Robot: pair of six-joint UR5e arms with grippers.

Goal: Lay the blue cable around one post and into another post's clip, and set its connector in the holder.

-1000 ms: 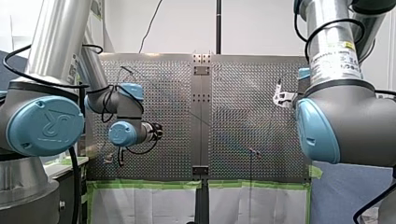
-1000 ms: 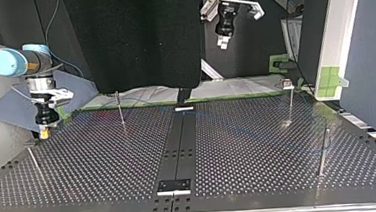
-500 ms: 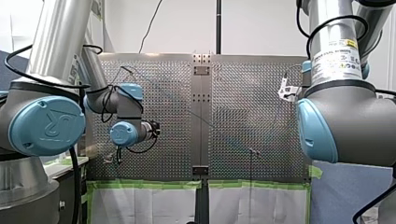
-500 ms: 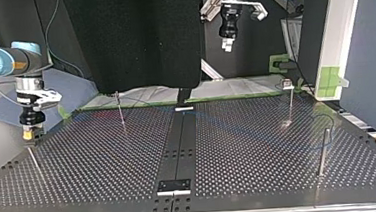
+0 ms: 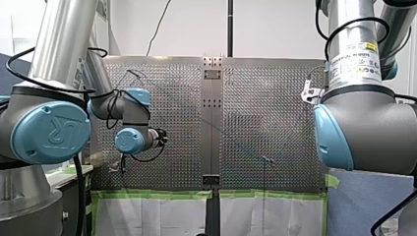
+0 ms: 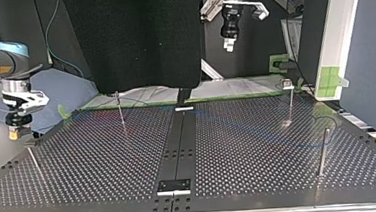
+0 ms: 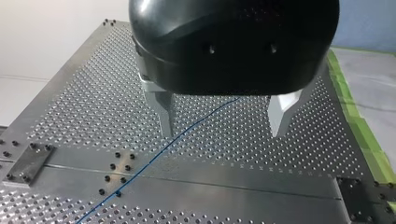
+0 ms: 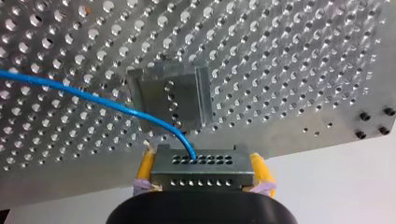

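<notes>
In the right wrist view my right gripper [image 8: 201, 157] is shut on the grey connector [image 8: 201, 169], gripped between its yellow pads [image 8: 146, 167]. The blue cable [image 8: 93, 98] leaves the connector and runs off across the perforated plate. Just ahead of the connector, on the plate, sits the metal holder [image 8: 170, 100]. In the top view my right gripper [image 6: 15, 133] hangs at the table's left edge. My left gripper [image 7: 223, 119] is open above the plate, with the blue cable [image 7: 187, 131] lying on the plate below its metal fingers [image 7: 164, 114]. It is high up in the top view [image 6: 228, 44].
Thin posts stand on the plate in the top view: one at the back left [image 6: 120, 109], one with a clip at the back right [image 6: 290, 101], one at the near right [image 6: 323, 151], one at the near left [image 6: 33, 161]. A dark centre strip [image 6: 179, 146] divides the table.
My right gripper has carried the connector toward the top view's left edge, rising slightly. The left arm has barely moved.
</notes>
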